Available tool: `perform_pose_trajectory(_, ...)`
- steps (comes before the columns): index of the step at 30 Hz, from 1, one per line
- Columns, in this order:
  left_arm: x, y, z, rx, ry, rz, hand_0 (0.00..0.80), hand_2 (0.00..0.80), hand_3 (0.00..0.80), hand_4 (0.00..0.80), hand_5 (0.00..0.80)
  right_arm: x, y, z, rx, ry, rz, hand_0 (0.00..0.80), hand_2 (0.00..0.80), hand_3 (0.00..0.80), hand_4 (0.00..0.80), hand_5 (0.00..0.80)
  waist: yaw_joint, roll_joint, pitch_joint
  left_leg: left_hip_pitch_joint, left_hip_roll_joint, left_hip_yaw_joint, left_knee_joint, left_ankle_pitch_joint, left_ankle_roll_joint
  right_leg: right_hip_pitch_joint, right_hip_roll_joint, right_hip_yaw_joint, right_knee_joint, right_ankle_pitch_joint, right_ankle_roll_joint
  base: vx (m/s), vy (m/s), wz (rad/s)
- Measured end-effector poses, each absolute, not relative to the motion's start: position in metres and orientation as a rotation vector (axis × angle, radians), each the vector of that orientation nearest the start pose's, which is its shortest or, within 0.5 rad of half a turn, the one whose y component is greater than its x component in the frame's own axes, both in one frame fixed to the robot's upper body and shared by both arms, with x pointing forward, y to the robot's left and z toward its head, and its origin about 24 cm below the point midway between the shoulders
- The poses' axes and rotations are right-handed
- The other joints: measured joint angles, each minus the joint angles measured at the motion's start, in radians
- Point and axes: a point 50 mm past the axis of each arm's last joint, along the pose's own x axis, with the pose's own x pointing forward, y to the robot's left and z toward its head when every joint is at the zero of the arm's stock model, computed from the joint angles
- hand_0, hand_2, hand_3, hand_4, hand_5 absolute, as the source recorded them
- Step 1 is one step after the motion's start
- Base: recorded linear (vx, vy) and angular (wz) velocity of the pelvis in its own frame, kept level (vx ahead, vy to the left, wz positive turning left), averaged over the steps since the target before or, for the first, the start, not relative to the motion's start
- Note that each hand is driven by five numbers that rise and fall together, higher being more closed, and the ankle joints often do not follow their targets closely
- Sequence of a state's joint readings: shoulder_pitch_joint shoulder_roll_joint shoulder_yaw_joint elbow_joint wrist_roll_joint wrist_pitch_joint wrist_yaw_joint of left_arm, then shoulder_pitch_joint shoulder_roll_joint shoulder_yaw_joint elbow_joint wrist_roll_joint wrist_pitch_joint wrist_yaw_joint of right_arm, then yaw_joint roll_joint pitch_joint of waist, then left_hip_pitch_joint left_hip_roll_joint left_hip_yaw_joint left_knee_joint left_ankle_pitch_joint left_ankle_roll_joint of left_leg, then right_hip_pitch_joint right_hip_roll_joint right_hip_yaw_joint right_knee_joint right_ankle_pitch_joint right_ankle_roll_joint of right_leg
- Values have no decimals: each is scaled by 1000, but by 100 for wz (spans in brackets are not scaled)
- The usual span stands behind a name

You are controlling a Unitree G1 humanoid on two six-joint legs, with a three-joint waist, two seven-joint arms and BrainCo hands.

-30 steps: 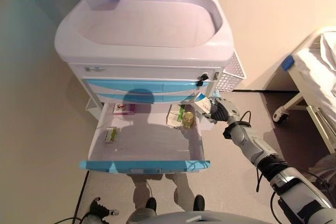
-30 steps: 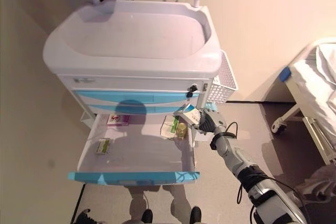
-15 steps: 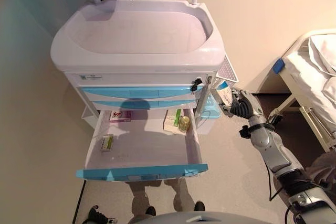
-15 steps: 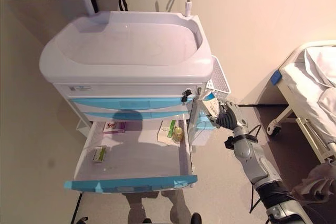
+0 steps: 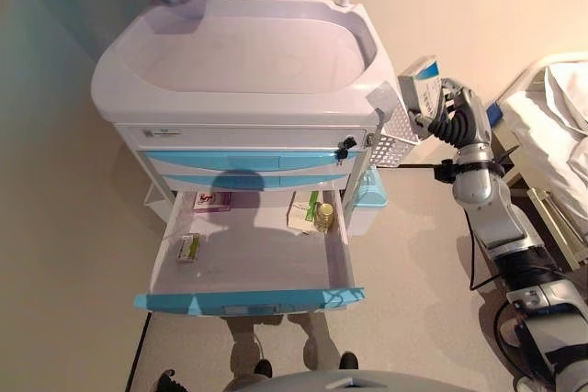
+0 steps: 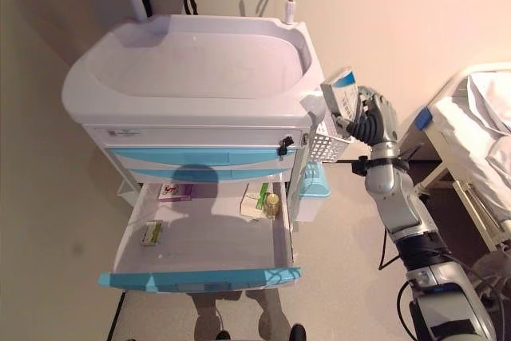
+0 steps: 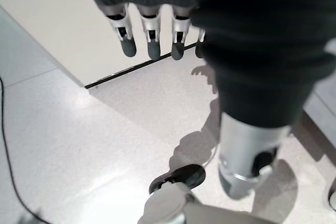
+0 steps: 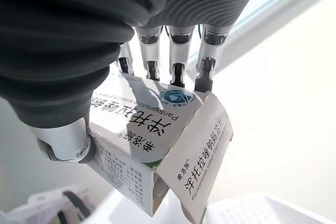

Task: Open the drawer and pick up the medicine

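My right hand [image 5: 457, 115] is shut on a white and blue medicine box [image 5: 420, 81], held up beside the cart's right side, above its white side basket [image 5: 400, 131]. The box's end flap hangs open in the right wrist view [image 8: 157, 145]. The cart's bottom drawer [image 5: 250, 254] with a blue front stands pulled out. In it lie a small green box [image 5: 189, 247], a pink and white box [image 5: 213, 201], a white and green box [image 5: 303, 211] and a small yellow bottle [image 5: 323, 218]. My left hand [image 7: 152, 40] hangs low over the floor, fingers straight and empty.
The white cart has a tray-shaped top [image 5: 248, 52] and two closed blue drawers [image 5: 248, 162]. A light blue bin [image 5: 372, 195] hangs under the basket. A bed with white bedding [image 5: 556, 117] stands at the right. A wall is behind the cart.
My right hand has lifted the medicine box from beside the drawer's right edge up to the level of the cart top. The camera view has shifted slightly.
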State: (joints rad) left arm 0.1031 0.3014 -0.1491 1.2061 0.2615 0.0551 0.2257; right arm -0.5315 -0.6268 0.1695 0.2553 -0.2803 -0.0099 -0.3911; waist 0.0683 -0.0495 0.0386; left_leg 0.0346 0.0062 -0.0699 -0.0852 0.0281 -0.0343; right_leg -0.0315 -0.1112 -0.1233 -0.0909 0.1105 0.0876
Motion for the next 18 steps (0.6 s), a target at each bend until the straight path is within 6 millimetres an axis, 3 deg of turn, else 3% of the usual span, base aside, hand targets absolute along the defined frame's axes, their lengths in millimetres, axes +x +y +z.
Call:
perform_pose_trajectory(12, 52, 268, -157, 756, 1297, 52, 0, 0, 0, 0, 0, 361, -212, 233, -927, -574, -354, 800, 800, 800, 800, 800, 6, -25, 11, -19, -3, -18, 3, 2, -3, -9, 0, -18, 0, -4, 1, 14, -1, 4)
perform_pose_trajectory(18, 53, 272, -156, 786, 1304, 43, 0, 0, 0, 0, 0, 379, -203, 275, -1046, -617, -373, 800, 800, 800, 800, 800, 16, -38, 17, -30, -1, -21, 6, 3, -4, -16, 2, -25, 0, -4, -2, 3, -3, 2)
